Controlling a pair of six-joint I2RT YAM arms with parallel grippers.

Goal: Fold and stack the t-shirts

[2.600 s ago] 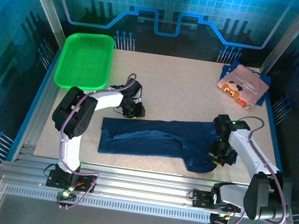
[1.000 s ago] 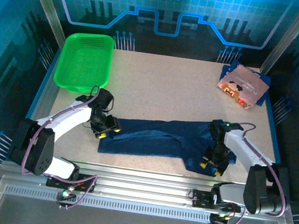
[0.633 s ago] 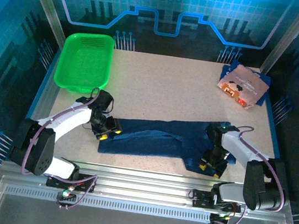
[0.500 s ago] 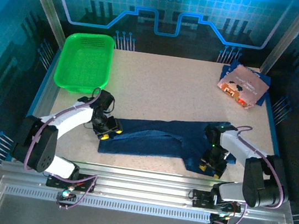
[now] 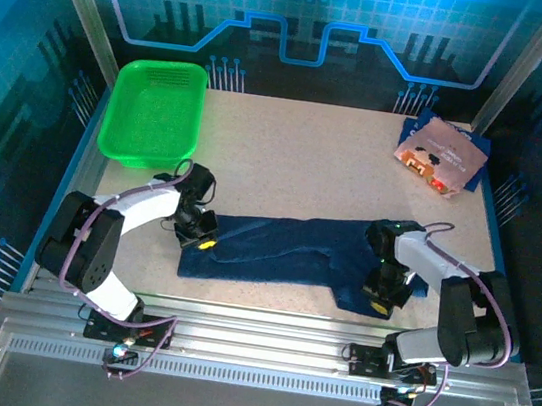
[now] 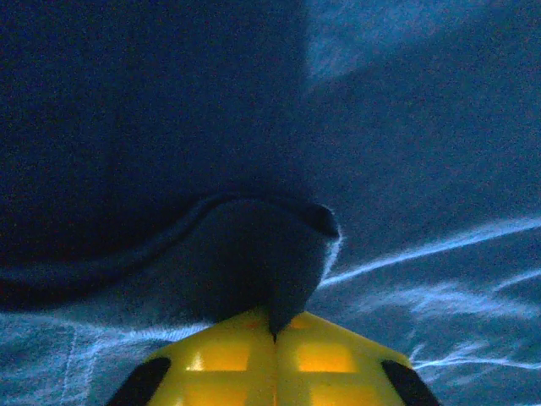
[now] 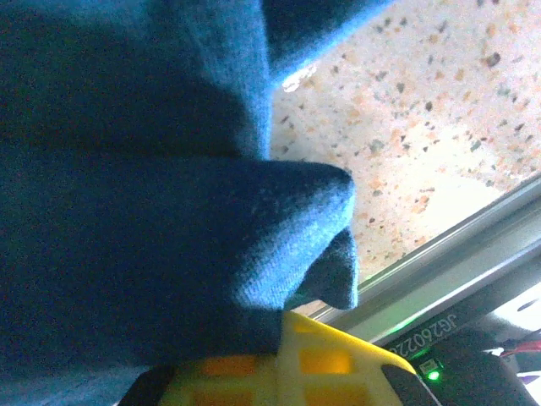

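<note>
While the navy t-shirt lies stretched across the near middle of the table between my arms | left claw pressed together, pinching a fold at its left end | right claw pinching its near-right corner, just beside the table edge | second t-shirt folded, far right corner

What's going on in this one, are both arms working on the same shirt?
Yes. The left gripper is shut on the left end of the dark blue shirt, which lies stretched lengthwise across the table. The right gripper is shut on a fold at the shirt's right end, near the front edge. A second shirt sits folded in the far right corner, print up. The green basket stands far left.
</note>
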